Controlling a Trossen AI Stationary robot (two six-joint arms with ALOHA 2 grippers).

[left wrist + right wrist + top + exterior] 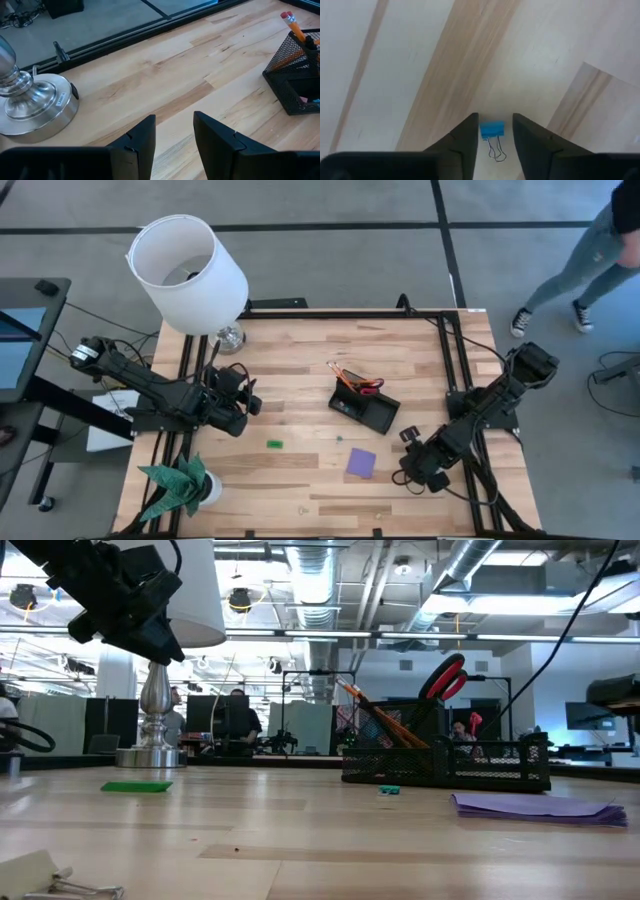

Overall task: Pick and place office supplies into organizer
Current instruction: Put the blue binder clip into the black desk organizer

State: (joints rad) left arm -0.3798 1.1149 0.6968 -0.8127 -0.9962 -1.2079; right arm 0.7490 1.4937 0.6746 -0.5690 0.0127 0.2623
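The black mesh organizer [365, 405] stands mid-table with red-handled scissors [445, 677] and orange pencils [375, 710] upright in its back section. A purple note pad [361, 462] and a green piece [274, 444] lie flat on the wood. Near the table's right near corner my right gripper [495, 125] points straight down, open. A small blue binder clip [492, 130] lies on the table between its fingertips, with a little gap showing on one side. My left gripper [174, 135] hangs open above the table's left side, beside the lamp, holding nothing.
A lamp with a white shade [188, 260] and a silver base [30, 100] stands at the far left. A green paper plant [180, 485] sits at the near left corner. A pale clip [50, 880] lies near the front edge. A person [590, 250] walks beyond the far right corner.
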